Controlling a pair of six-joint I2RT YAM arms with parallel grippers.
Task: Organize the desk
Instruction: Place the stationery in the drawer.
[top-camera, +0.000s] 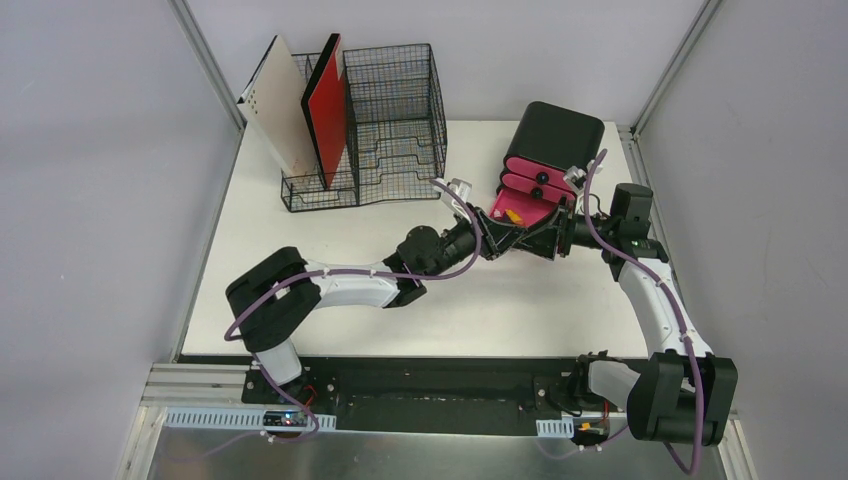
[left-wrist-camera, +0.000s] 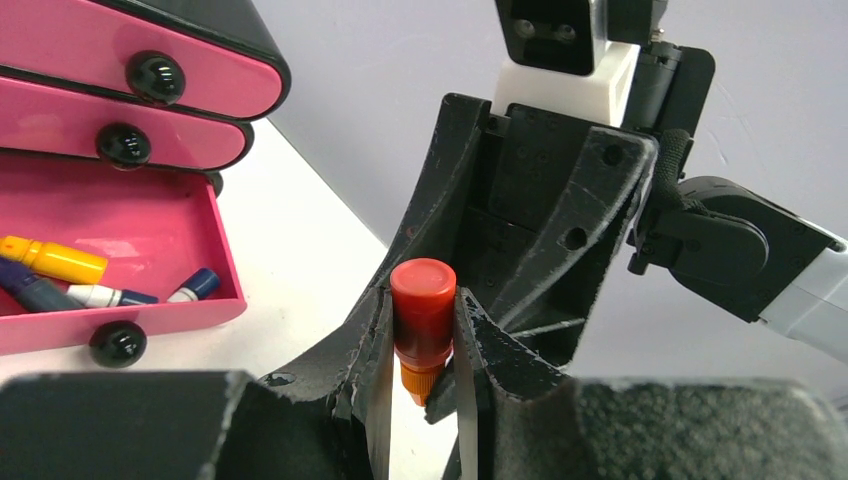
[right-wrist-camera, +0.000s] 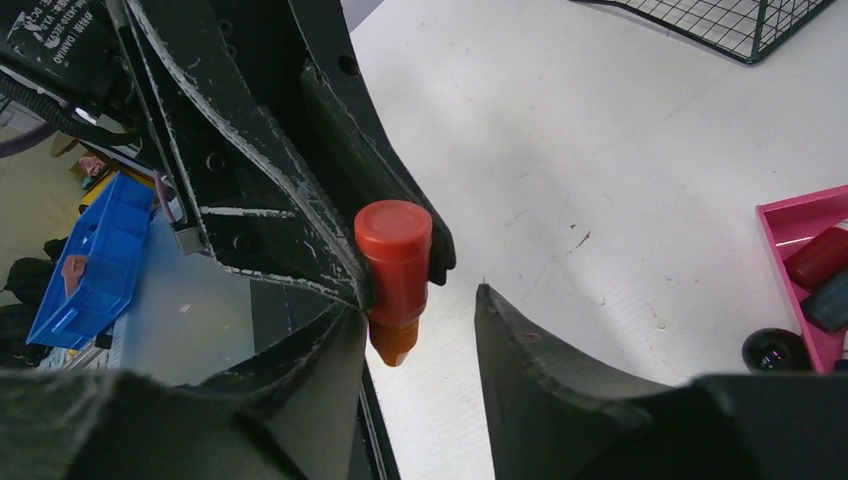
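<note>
The left gripper (left-wrist-camera: 424, 312) squeezes a red marker (left-wrist-camera: 422, 300) tight between its two fingers. The right gripper (right-wrist-camera: 415, 302) has its fingers apart around the same marker. One finger is close against it and the other leaves a gap. The white desk (top-camera: 560, 310) lies right under both. Near them is an open pink drawer (left-wrist-camera: 150, 225) with pens (left-wrist-camera: 60, 262) inside, under the black box (top-camera: 555, 135).

Marker (left-wrist-camera: 422, 322): barrel in view between the left gripper's fingers; collar and tip are seen too.
Drawer (left-wrist-camera: 130, 225): cut by the left edge, pens (left-wrist-camera: 55, 260) with it.
Wire rack (right-wrist-camera: 740, 20): cropped at the top edge.
</note>
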